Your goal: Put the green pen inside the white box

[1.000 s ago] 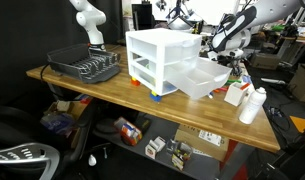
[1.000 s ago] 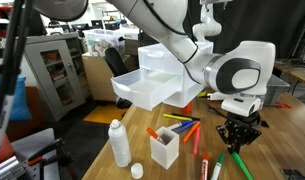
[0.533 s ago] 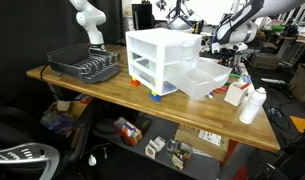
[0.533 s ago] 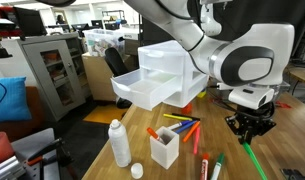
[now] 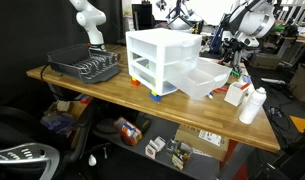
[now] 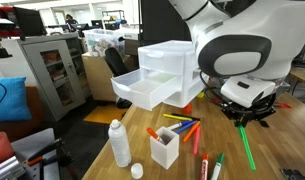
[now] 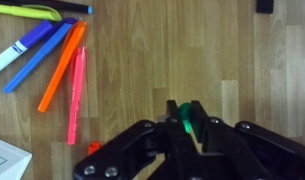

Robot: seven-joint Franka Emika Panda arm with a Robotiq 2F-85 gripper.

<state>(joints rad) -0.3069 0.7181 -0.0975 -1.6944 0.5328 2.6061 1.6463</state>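
My gripper (image 7: pixel 189 118) is shut on the green pen (image 7: pixel 182 114), whose green end shows between the jaws in the wrist view. In an exterior view the green pen (image 6: pixel 246 148) hangs slanting down from the gripper (image 6: pixel 246 118), clear of the wooden table. The white box (image 6: pixel 152 93) is a shallow translucent-white tray jutting from the white drawer unit (image 6: pixel 172 62), to the gripper's left. In an exterior view the gripper (image 5: pixel 235 47) is above and beyond the white box (image 5: pixel 200 80).
Blue, orange and pink markers (image 7: pixel 54 62) lie on the table below the gripper. A small white holder (image 6: pixel 164 149) and a white bottle (image 6: pixel 118 143) stand near them. A dark wire dish rack (image 5: pixel 84 66) sits at the table's far end.
The gripper has risen from the table with the green pen in it; the pen now hangs in the air.
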